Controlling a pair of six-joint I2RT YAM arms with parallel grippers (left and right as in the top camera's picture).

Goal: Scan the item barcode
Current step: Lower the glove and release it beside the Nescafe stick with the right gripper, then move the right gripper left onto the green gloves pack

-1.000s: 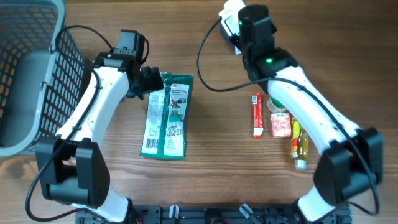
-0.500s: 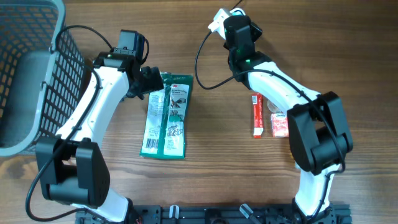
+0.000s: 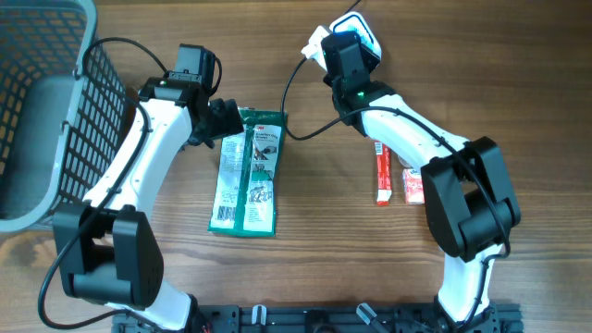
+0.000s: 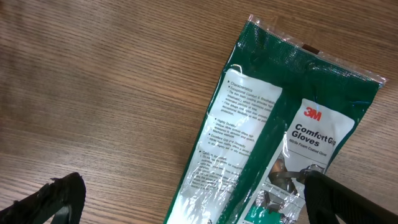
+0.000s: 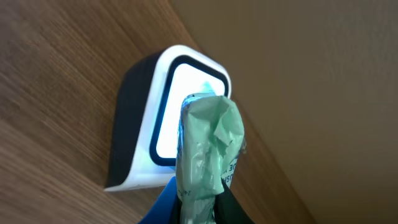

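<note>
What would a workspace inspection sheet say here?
Surface: wooden table, no spills seen.
Job's things: lit scanner at the far edge; pale green packet held before its window.
Clutter: green gloves packet, red sachet, red carton; grey basket at left.
Grippers: left gripper open over the gloves packet; right gripper shut on the pale green packet.
Cables: black cable loops beside the right arm.
Surroundings: beige area beyond the table edge.

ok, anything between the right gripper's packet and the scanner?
Nothing visible: the right wrist view shows the green packet directly before the scanner and its lit window.
</note>
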